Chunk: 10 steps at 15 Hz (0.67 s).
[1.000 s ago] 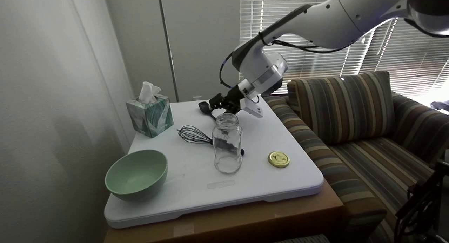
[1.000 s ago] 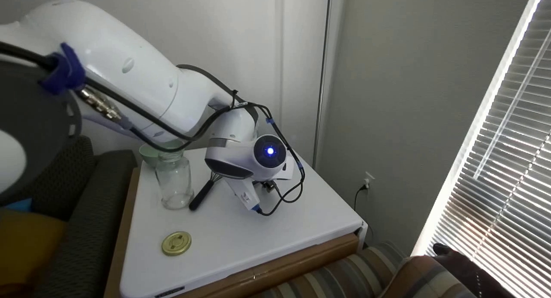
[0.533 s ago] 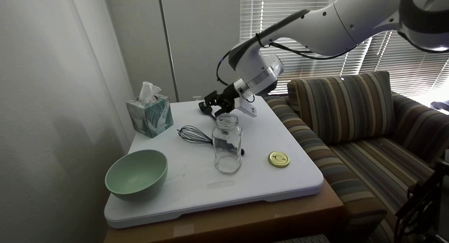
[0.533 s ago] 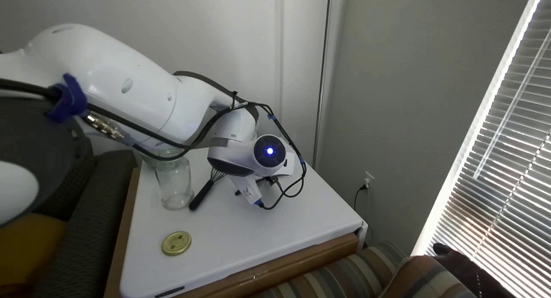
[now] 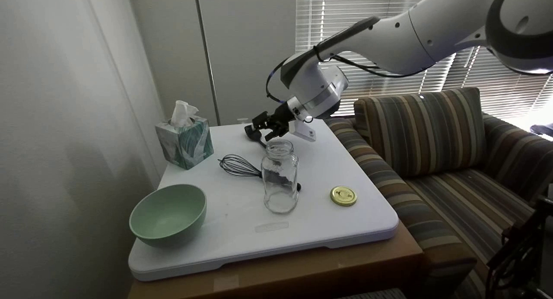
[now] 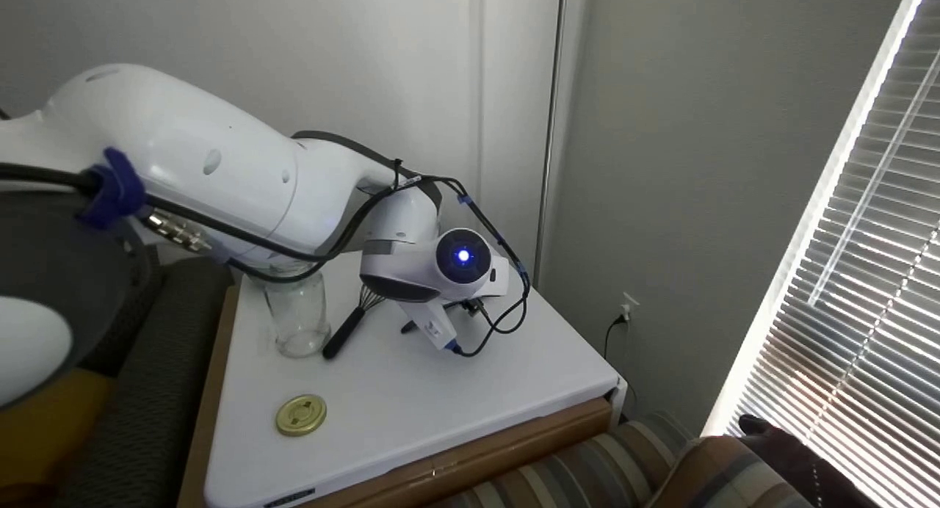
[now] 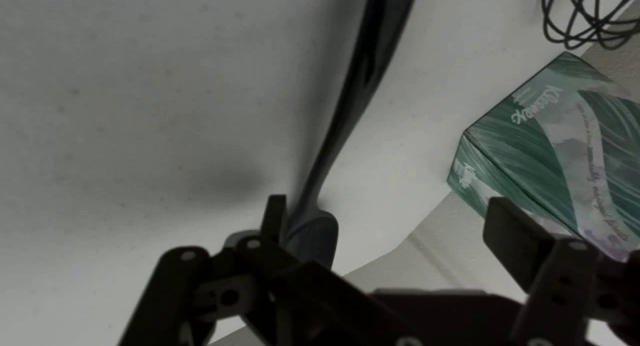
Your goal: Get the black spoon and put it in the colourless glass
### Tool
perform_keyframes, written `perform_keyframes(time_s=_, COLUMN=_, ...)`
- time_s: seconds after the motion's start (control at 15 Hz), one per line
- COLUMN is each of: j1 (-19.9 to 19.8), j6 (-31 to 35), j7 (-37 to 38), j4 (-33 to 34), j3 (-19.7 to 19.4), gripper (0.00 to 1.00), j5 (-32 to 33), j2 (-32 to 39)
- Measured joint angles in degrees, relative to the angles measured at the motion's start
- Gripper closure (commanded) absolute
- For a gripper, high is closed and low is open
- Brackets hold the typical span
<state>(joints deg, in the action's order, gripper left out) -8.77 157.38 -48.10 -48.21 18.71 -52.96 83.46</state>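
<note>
There is one bench (image 5: 319,225), and on it are one spoon (image 7: 352,103), one glass (image 6: 299,316), one whisk (image 6: 350,324), one lid (image 5: 343,195), one bowl (image 5: 168,214) and one tissue box (image 5: 185,142).

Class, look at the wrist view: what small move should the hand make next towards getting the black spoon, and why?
Probably shift the open hand slightly sideways, away from the tissue box: in the wrist view the black spoon appears close to one fingertip, while the other stands well off towards the box, so moving across should centre the spoon between them.
</note>
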Motion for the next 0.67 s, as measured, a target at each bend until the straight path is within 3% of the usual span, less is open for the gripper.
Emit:
perform_keyframes(time_s=0.27, j1=1.0, j6=0.2, j7=0.2, j4=0.2, j3=-2.1, gripper=0.01, j5=1.0, j2=0.3)
perform_keyframes(time_s=0.53, j1=2.2, j6=0.5, j7=0.2, j4=0.5, j3=-3.7, gripper=0.36, j5=1.1, j2=0.3)
perform_keyframes(time_s=0.67, j1=2.9, j6=0.6, j7=0.3, j4=0.7, j3=-4.8, gripper=0.45, j5=1.4, j2=0.3)
